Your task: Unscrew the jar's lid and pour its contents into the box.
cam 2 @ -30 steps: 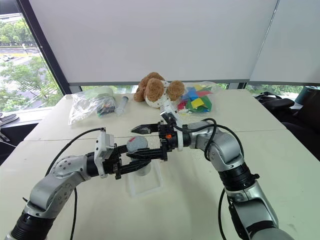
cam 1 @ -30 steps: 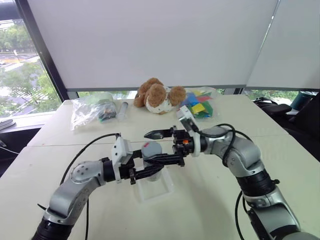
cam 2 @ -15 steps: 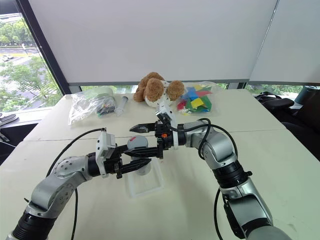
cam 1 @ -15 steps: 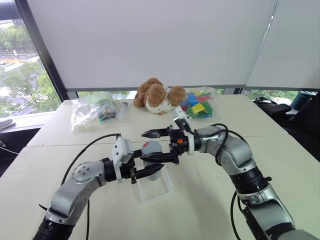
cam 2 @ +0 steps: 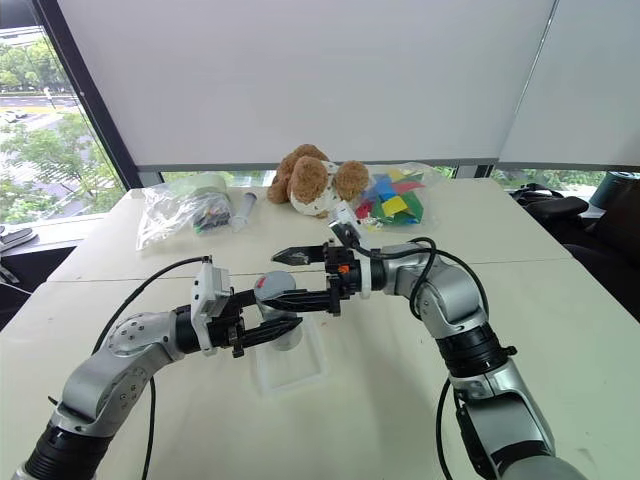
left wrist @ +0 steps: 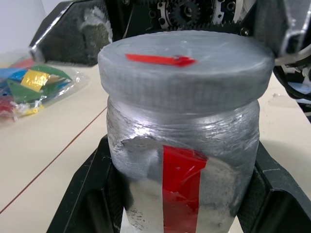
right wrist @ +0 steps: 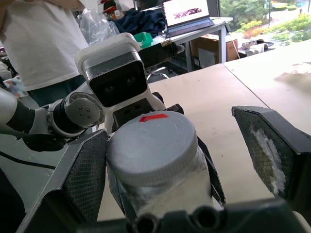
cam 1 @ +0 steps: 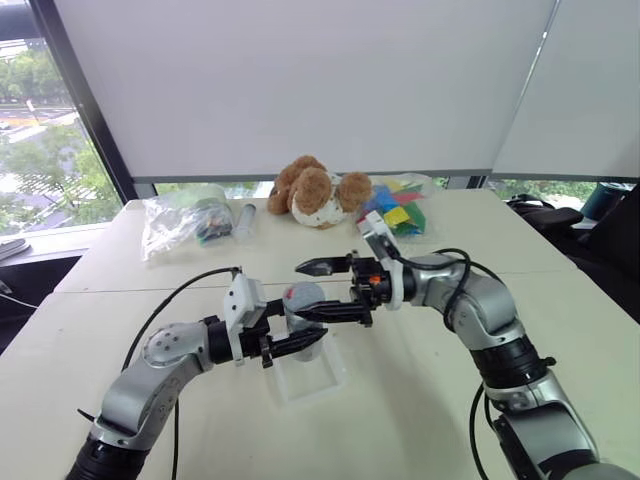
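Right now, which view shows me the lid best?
The right wrist view: the lid sits whole between the open right hand's fingers, red mark on top. The left wrist view shows it close, from the side, on the jar. In the head views it is small, partly hidden by fingers.

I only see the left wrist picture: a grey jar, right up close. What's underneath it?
Observer: A clear box on the table, with the left jaws shut on the jar.
Operator: And that dark machinery behind?
Observer: The right jaws, open, either side of the lid; one finger stands well clear.
Operator: Anything else around?
Observer: A teddy bear beside a bag of coloured pieces, at the far edge.
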